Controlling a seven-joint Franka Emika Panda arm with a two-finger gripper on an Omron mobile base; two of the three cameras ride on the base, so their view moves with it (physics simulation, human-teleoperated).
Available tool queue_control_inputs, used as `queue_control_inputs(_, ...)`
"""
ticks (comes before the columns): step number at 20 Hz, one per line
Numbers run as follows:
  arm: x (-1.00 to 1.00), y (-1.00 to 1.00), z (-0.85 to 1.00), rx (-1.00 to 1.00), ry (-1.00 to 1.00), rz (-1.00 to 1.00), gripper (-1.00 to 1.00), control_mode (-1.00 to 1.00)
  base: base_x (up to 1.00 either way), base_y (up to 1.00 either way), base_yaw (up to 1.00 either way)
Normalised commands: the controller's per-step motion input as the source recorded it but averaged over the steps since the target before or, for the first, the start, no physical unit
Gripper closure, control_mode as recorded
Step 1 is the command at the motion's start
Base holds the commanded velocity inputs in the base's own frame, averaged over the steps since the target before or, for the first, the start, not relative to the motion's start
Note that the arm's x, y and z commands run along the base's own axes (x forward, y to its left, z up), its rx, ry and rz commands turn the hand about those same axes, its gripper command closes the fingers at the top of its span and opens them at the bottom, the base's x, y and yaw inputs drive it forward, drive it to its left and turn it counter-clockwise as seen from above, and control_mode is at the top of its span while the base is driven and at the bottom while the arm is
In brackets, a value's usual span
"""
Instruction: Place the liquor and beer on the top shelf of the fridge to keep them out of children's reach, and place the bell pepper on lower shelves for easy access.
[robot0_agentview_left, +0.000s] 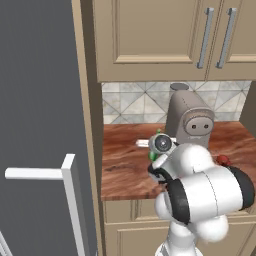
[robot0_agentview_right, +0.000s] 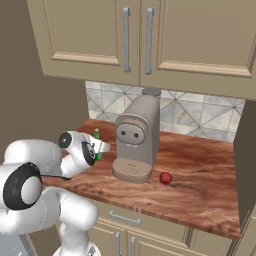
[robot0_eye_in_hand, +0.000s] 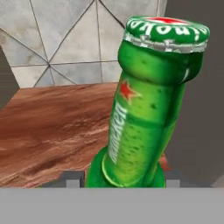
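Green glass crowds the middle of my hand view: the beer (robot0_eye_in_hand: 144, 118) rises between my two dark fingertips (robot0_eye_in_hand: 72, 179), and my end effector (robot0_eye_in_hand: 122, 181) is closed narrowly around its lower neck. In the left base view the end effector (robot0_agentview_left: 156, 150) sits at centre frame, over the reddish wood desk (robot0_agentview_left: 125, 170). The bell pepper (robot0_agentview_right: 165, 178) lies on the desk at centre right of the right base view, just beside the coffee machine (robot0_agentview_right: 136, 137). The fridge (robot0_agentview_left: 40, 125) door fills the left of the left base view.
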Motion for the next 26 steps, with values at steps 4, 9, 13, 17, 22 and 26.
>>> queue_control_inputs(4, -0.64, 0.0, 0.97, -0.02, 0.0, 0.11, 1.0, -1.0, 0.0, 0.0, 0.0)
queue_control_inputs(9, -0.82, 0.0, 0.93, -0.07, 0.03, 0.11, 1.0, -1.0, 0.0, 0.0, 0.0)
queue_control_inputs(13, -0.88, 0.0, 0.92, -0.06, 0.11, 0.09, 1.0, -1.0, 0.0, 0.0, 0.0)
queue_control_inputs(17, -0.99, 0.0, 0.64, -0.09, 0.11, 0.1, 1.0, -1.0, 0.0, 0.0, 0.0)
queue_control_inputs(22, -1.0, 0.0, 0.38, -0.07, 0.0, 0.14, 1.0, -1.0, 0.0, 0.0, 0.0)
queue_control_inputs(26, -0.78, 0.0, 0.61, -0.02, 0.0, 0.13, 1.0, -1.0, 0.0, 0.0, 0.0)
